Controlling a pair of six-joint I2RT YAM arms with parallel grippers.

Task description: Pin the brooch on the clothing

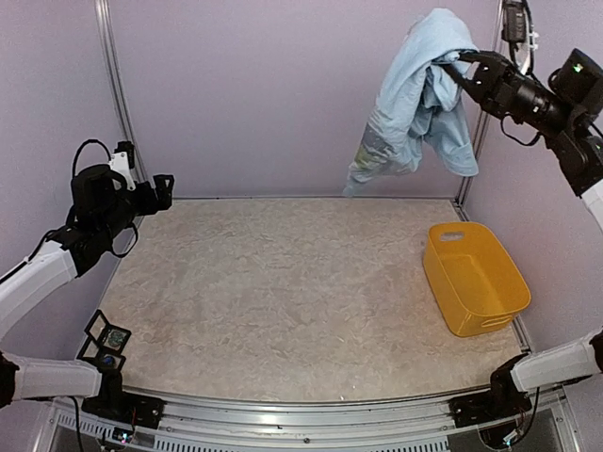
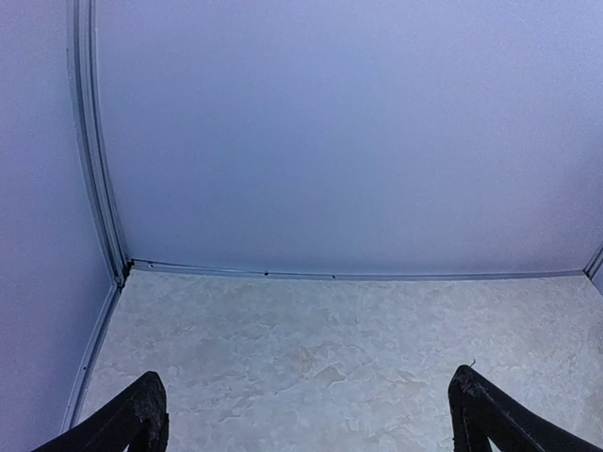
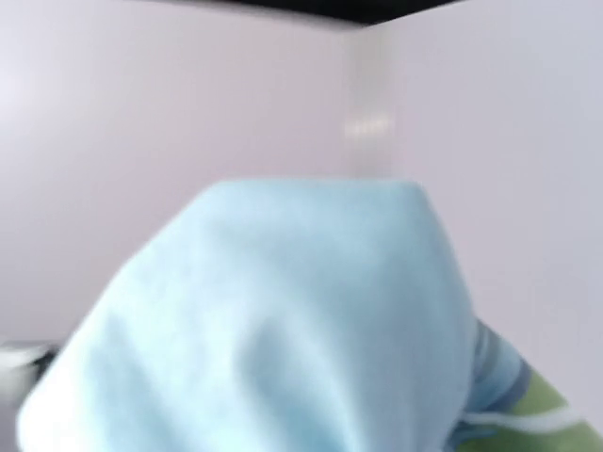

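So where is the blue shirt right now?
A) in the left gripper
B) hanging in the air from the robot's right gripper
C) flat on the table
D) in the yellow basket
B: the shirt dangles from the shut right gripper, high above the table.

The clothing [image 1: 415,94] is soft, matt cloth, creased in folds. The yellow bin [image 1: 490,320] looks like smooth plastic (faintly glossy), the table [image 1: 283,301] matt and mottled, its front rail [image 1: 311,411] ribbed bare metal.
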